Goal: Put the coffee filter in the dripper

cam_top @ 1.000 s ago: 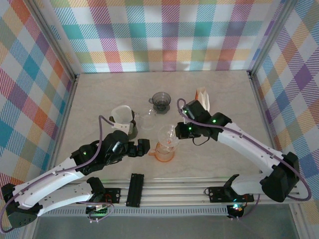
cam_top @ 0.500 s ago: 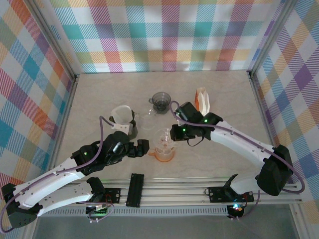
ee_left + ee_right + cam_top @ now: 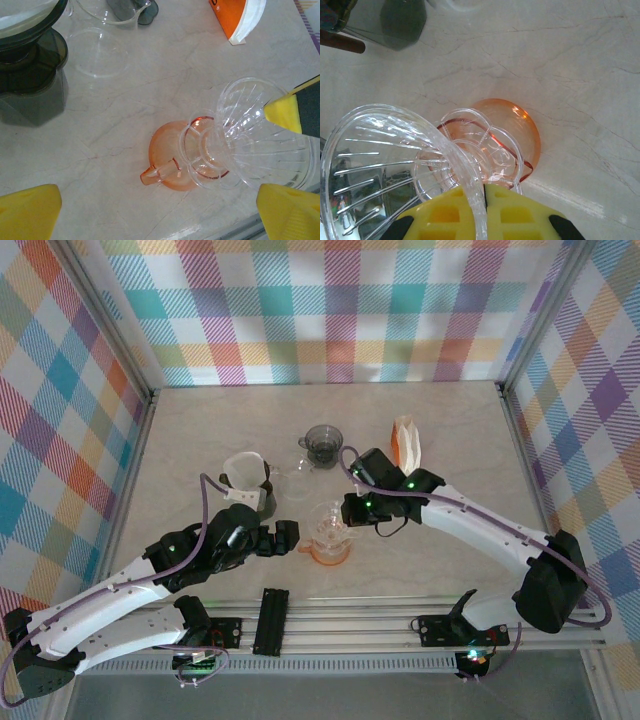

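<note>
White arm links [image 3: 110,595], black joints [image 3: 548,592], purple cables [image 3: 203,505], green status lights [image 3: 410,483], yellow jaws

Centre is crowded: clear ribbed plastic dripper [image 3: 335,512] tilts over a translucent orange base [image 3: 330,546], right gripper [image 3: 352,508] pinches its rim from the right, and left gripper [image 3: 290,537] is spread wide just left of the base. Behind stand a dark grey dripper with a white paper filter [image 3: 245,472], clear glass cup [image 3: 293,481], smoky grey cup [image 3: 322,443] and orange-and-white packet [image 3: 406,439]. Marble tabletop [image 3: 200,420] is free along the far strip and both side margins.

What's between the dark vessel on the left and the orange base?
Nothing. The left wrist view shows bare table between the dark vessel and the orange base.
</note>
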Robot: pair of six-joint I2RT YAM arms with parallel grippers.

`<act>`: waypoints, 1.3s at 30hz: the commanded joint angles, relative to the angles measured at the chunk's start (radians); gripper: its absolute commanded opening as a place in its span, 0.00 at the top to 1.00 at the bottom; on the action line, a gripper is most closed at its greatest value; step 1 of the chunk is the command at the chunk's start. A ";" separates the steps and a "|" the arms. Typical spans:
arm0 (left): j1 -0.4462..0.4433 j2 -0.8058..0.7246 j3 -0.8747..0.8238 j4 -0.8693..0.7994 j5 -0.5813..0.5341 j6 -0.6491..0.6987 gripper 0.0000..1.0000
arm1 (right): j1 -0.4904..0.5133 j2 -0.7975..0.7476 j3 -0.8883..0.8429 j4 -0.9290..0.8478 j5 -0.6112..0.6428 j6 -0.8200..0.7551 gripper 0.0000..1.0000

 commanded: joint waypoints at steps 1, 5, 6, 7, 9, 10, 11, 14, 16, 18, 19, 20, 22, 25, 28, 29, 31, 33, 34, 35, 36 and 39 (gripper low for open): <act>-0.009 -0.011 -0.017 -0.015 -0.025 0.016 0.00 | 0.007 0.004 -0.014 0.012 0.018 0.005 0.94; -0.009 -0.014 -0.012 -0.019 -0.028 0.017 0.00 | 0.009 0.008 -0.019 0.025 0.020 0.006 0.81; -0.008 -0.014 -0.012 -0.020 -0.028 0.017 0.00 | 0.008 0.010 -0.018 0.025 0.023 0.006 0.77; -0.009 -0.013 -0.012 -0.020 -0.027 0.018 0.00 | 0.010 0.010 -0.017 0.026 0.024 0.005 0.72; -0.008 -0.016 -0.011 -0.019 -0.026 0.017 0.00 | 0.009 0.011 -0.019 0.032 0.026 0.004 0.65; -0.008 -0.015 -0.012 -0.020 -0.027 0.019 0.00 | 0.012 0.011 -0.020 0.033 0.026 0.006 0.61; -0.008 -0.015 -0.012 -0.020 -0.027 0.019 0.00 | 0.012 0.011 -0.020 0.036 0.027 0.006 0.55; -0.008 -0.015 -0.012 -0.020 -0.024 0.019 0.00 | 0.013 0.005 -0.023 0.042 0.034 0.011 0.41; -0.008 -0.019 -0.011 -0.020 -0.023 0.020 0.00 | 0.014 -0.002 -0.023 0.049 0.040 0.014 0.35; -0.008 -0.026 -0.012 -0.017 -0.022 0.021 0.00 | 0.013 -0.014 -0.019 0.052 0.051 0.015 0.31; -0.008 -0.031 -0.014 -0.015 -0.023 0.021 0.00 | 0.013 -0.020 -0.017 0.055 0.061 0.015 0.29; -0.008 -0.036 -0.015 -0.015 -0.026 0.019 0.00 | 0.013 -0.027 -0.016 0.054 0.072 0.014 0.28; -0.008 -0.043 -0.012 -0.019 -0.034 0.018 0.00 | 0.013 -0.044 -0.013 0.060 0.101 0.016 0.26; -0.008 -0.050 0.006 -0.040 -0.058 0.009 0.00 | 0.013 -0.080 -0.017 0.069 0.153 0.017 0.25; -0.009 -0.058 0.018 -0.043 -0.064 0.011 0.00 | 0.012 -0.124 -0.027 0.095 0.203 0.014 0.21; -0.008 -0.060 0.021 -0.042 -0.068 0.014 0.00 | 0.011 -0.137 -0.028 0.098 0.222 0.009 0.20; -0.008 -0.064 0.025 -0.033 -0.067 0.022 0.00 | -0.003 -0.150 -0.016 0.078 0.261 -0.005 0.18; -0.009 -0.063 0.024 -0.025 -0.067 0.031 0.00 | -0.051 -0.148 0.012 0.043 0.277 -0.015 0.18; -0.008 -0.061 0.023 -0.020 -0.067 0.035 0.00 | -0.096 -0.143 0.018 0.041 0.266 -0.022 0.18; -0.008 -0.059 0.020 -0.015 -0.068 0.041 0.00 | -0.146 -0.137 0.014 0.050 0.255 -0.025 0.19; -0.008 -0.056 0.021 -0.012 -0.068 0.040 0.00 | -0.189 -0.129 0.010 0.066 0.242 -0.028 0.20; -0.008 -0.039 0.025 -0.005 -0.066 0.040 0.00 | -0.314 -0.078 -0.004 0.137 0.201 -0.053 0.28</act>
